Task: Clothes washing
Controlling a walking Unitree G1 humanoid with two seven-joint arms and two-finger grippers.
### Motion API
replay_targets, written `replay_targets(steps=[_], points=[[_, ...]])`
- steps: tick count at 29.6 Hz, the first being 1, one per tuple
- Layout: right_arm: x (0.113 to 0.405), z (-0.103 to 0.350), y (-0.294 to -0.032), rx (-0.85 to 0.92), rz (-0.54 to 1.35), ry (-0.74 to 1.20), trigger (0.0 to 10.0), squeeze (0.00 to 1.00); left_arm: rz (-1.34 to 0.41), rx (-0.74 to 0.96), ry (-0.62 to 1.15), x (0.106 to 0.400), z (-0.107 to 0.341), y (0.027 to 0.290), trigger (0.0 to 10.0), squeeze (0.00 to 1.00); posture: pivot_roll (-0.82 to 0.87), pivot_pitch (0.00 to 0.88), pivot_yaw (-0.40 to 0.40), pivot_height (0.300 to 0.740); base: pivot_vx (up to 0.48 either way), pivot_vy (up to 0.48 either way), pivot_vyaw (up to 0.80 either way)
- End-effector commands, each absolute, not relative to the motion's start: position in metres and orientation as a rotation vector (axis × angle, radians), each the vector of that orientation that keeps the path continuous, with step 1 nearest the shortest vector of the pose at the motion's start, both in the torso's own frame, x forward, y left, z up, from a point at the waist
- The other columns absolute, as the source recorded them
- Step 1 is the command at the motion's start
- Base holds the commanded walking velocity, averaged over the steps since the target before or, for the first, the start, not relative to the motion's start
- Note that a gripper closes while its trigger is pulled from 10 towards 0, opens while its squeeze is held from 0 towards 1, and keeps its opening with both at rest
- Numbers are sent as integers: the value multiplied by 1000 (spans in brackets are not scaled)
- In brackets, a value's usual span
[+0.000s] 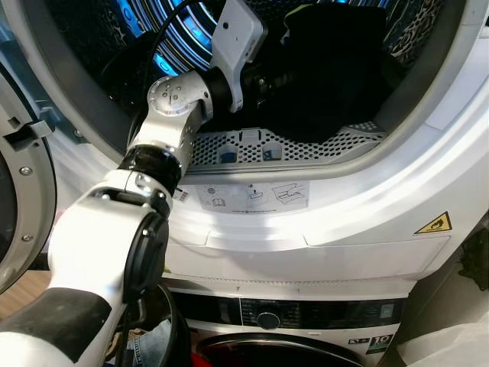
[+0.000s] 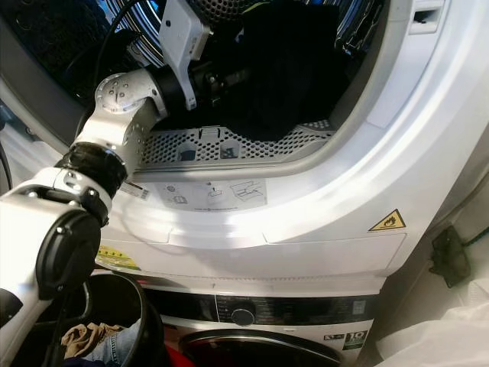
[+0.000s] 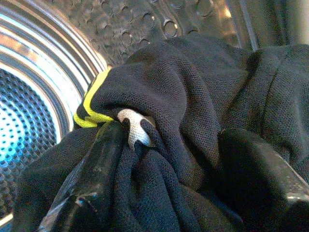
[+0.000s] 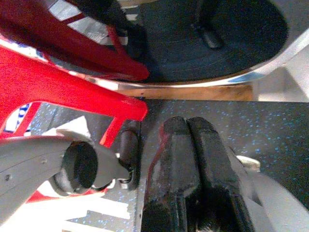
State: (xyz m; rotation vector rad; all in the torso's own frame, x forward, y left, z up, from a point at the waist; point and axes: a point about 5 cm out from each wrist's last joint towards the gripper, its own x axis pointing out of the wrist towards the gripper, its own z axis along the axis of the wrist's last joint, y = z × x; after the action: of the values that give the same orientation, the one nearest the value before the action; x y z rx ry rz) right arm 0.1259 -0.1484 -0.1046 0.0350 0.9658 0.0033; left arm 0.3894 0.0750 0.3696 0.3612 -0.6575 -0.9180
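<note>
While the left claw [image 3: 164,179] is open around the black shirt [image 1: 336,69] inside the drum [image 3: 43,96] at the top of the frame, more clothes [image 2: 95,340] wait in the basket [image 2: 149,321] at the bottom left, and the right wrist view shows the right claw [image 4: 193,169] pressed together above the floor [image 4: 270,125].

1. We've got the left gripper [image 3: 164,193] jammed in the drum [image 1: 99,30], open at the black garment [image 1: 336,69], which clogs the right half.
2. Open room is left of our arm, by the blue-lit back wall.
3. The perforated lint filter [image 1: 283,145] lines the lower sill.
</note>
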Motion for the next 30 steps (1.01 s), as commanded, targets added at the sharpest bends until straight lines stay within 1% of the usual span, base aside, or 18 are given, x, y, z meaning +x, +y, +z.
replay_targets(steps=[1, 4, 6, 12, 14, 16, 21, 23, 24, 25, 26, 27, 30], points=[[107, -112, -138, 57, 19, 1047, 10000, 0, -910, 436, -686, 387, 371, 82, 10000, 1000, -5, 0, 164, 740, 0, 0, 0], [108, -111, -138, 58, 18, 1047, 10000, 0, -875, 447, -723, 384, 373, 86, 10000, 1000, 3, 0, 166, 740, 0, 0, 0], [110, -111, -138, 57, 17, 1047, 10000, 0, -821, 466, -785, 378, 376, 91, 10000, 1000, 8, 0, 166, 740, 0, 0, 0], [113, -110, -139, 58, 12, 1045, 10000, 0, -788, 526, -878, 363, 381, 94, 10000, 1000, 9, 0, 169, 740, 0, 0, 0], [115, -110, -138, 57, 16, 1042, 10000, 0, -744, 580, -951, 351, 388, 95, 10000, 1000, 14, 0, 169, 740, 0, 0, 0], [116, -110, -137, 56, 22, 1042, 10000, 0, -740, 659, -978, 341, 388, 92, 10000, 1000, 21, 0, 168, 740, 0, 0, 0], [119, -109, -135, 55, 33, 1039, 10000, 0, -764, 775, -937, 335, 382, 90, 10000, 1000, 35, 0, 169, 740, 0, 0, 0], [122, -108, -134, 57, 34, 1035, 10000, 0, -784, 785, -967, 325, 382, 89, 10000, 992, 44, 0, 171, 740, 0, 0, 0], [123, -108, -134, 57, 35, 1034, 10000, 0, -794, 763, -985, 322, 384, 88, 10000, 843, 45, 0, 171, 740, 0, 0, 0], [124, -108, -133, 58, 35, 1033, 10000, 0, -796, 744, -1011, 316, 386, 87, 10000, 522, 47, 0, 170, 740, 0, 0, 0], [125, -107, -133, 59, 36, 1031, 10000, 0, -798, 725, -1042, 310, 388, 86, 10000, 412, 48, 0, 170, 740, 0, 0, 0], [126, -107, -133, 59, 35, 1030, 10000, 0, -781, 742, -1062, 306, 389, 86, 10000, 278, 51, 0, 167, 740, 0, 0, 0], [127, -107, -133, 59, 36, 1027, 10000, 0, -744, 777, -1090, 300, 391, 86, 10000, 286, 54, 0, 163, 740, 0, 0, 0]])
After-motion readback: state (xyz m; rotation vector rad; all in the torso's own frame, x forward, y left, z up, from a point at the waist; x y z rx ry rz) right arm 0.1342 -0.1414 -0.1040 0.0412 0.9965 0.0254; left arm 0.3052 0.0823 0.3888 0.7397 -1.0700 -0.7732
